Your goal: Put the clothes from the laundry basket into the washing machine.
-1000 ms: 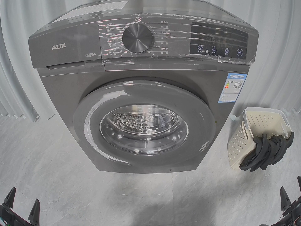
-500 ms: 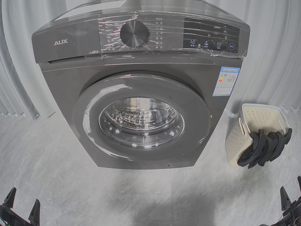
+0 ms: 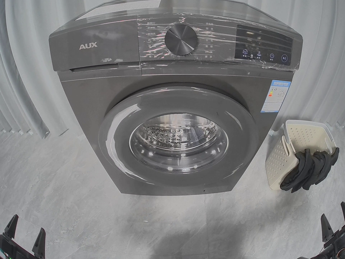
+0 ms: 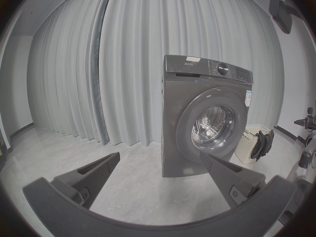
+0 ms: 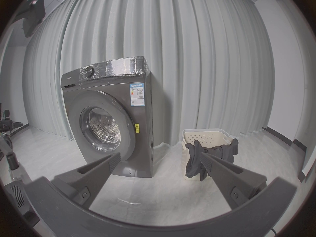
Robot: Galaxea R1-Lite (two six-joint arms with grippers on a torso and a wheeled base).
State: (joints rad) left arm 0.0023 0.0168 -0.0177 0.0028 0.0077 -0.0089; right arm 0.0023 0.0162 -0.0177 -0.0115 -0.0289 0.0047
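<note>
A grey front-loading washing machine (image 3: 176,101) stands before me with its round glass door (image 3: 178,141) closed; it also appears in the wrist views (image 4: 204,116) (image 5: 108,116). To its right on the floor sits a cream laundry basket (image 3: 309,135) (image 5: 205,139) (image 4: 247,142) with dark clothes (image 3: 309,169) (image 5: 200,158) (image 4: 261,144) draped over its front rim. My left gripper (image 3: 24,232) (image 4: 159,158) is low at the near left, open and holding nothing. My right gripper (image 3: 334,216) (image 5: 159,158) is low at the near right, open and holding nothing, well short of the basket.
Pale curtains (image 3: 28,72) hang behind and beside the machine. Grey marble-look floor (image 3: 143,220) spreads between me and the machine. A white wall with a dark skirting (image 5: 283,116) lies beyond the basket.
The whole head view has shifted, with the machine and basket now sitting further right in the picture: the camera moved. Both grippers keep their place at the lower corners.
</note>
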